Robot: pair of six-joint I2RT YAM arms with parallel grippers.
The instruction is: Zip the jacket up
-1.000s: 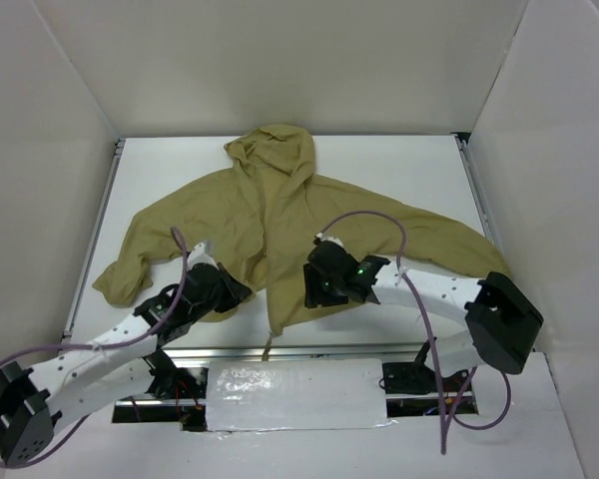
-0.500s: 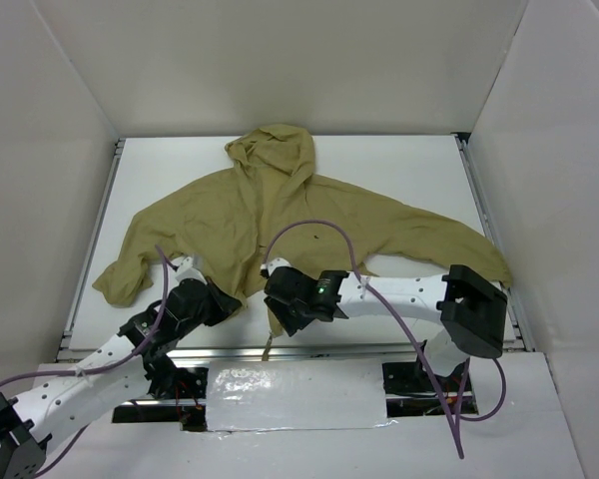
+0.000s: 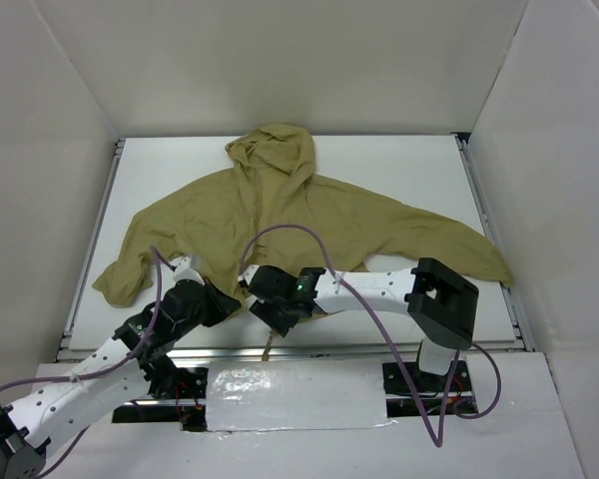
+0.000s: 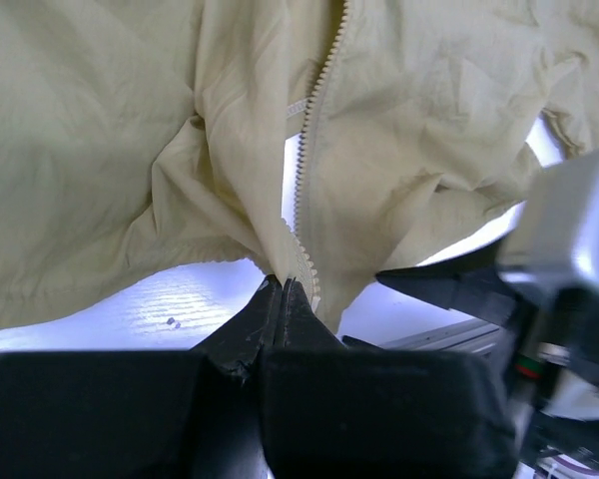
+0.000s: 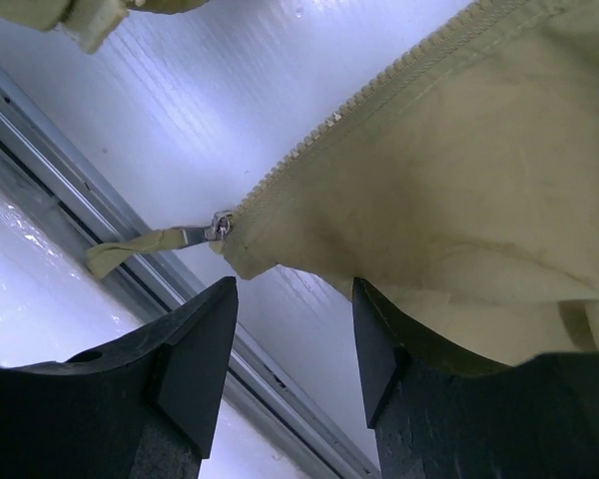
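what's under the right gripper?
Below the open right gripper: jacket corner, zipper slider and pull tab, over the white table and metal rail. Fabric behind the fingers is hidden.

Counted: one jacket (image 3: 309, 225), with one hood (image 3: 275, 150) and two sleeves (image 3: 130, 254). One zipper slider (image 5: 220, 228) and one pull tab (image 5: 130, 251) are seen just ahead of the right gripper (image 5: 295, 299). Two arms (image 3: 369, 289) are counted. Two grippers are counted, the left gripper (image 4: 283, 284) included, with four fingers (image 5: 195, 359) in all. Two purple cables (image 3: 309, 231) are counted, one per arm. One table (image 3: 399, 165).
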